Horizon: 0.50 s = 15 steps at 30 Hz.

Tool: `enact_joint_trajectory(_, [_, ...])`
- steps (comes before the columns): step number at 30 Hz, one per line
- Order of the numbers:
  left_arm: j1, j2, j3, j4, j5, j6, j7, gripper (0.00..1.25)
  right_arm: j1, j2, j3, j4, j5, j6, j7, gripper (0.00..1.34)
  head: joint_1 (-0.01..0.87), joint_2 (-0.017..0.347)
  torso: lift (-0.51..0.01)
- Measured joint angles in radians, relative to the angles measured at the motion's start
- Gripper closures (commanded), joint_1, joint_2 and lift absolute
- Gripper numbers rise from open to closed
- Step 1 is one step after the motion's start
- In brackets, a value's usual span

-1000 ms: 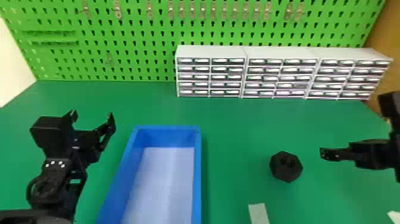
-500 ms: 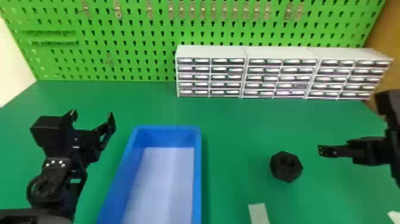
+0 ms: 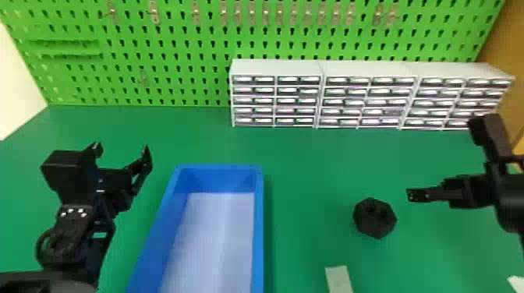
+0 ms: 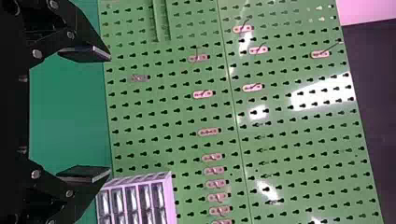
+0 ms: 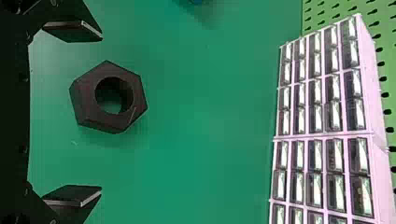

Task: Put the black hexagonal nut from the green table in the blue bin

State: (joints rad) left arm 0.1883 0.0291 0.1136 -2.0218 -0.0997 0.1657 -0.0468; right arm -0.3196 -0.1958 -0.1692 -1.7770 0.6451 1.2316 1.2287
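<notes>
The right end effector [image 5: 101,113] has shifted left and a little toward the far side over the last second, which brings it in nearer the black hexagonal nut [image 3: 375,218]. Its two fingers are spread wide with nothing between them in grip; from the right wrist, the nut shows in line with the gap, closer to one finger than to the other, and untouched

The nut itself has kept its place, lying flat with its hole facing up on the green table [image 3: 312,175], to the right of the blue bin [image 3: 220,167] and well apart from it. Nor has the bin moved, and its visible floor holds nothing

The left end effector [image 3: 122,149] is parked over the left of the table, beside the bin, fingers apart and without a load

For the task, that shift reads as the approach: the pick is being set up, and neither grasp nor carry has begun. What seems needed next is a bit more travel left to centre the nut, then a descent around it. Closing while off centre could push the nut aside or turn it
</notes>
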Motion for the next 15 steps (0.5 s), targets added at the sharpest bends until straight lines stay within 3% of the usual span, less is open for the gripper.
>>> enact_joint_trajectory(7, [-0.003, 0.000, -0.002, 0.002, -0.001, -0.002, 0.000, 0.40, -0.041, -0.009, 0.033, 0.093, 0.011, -0.027, 0.015, 0.14, 0.657, 0.057, -0.095])
enact_joint_trajectory(15, [-0.008, 0.000, -0.002, 0.007, 0.000, -0.008, 0.000, 0.40, -0.098, 0.004, 0.041, 0.207, 0.048, -0.085, 0.028, 0.14, 0.657, 0.057, -0.095])
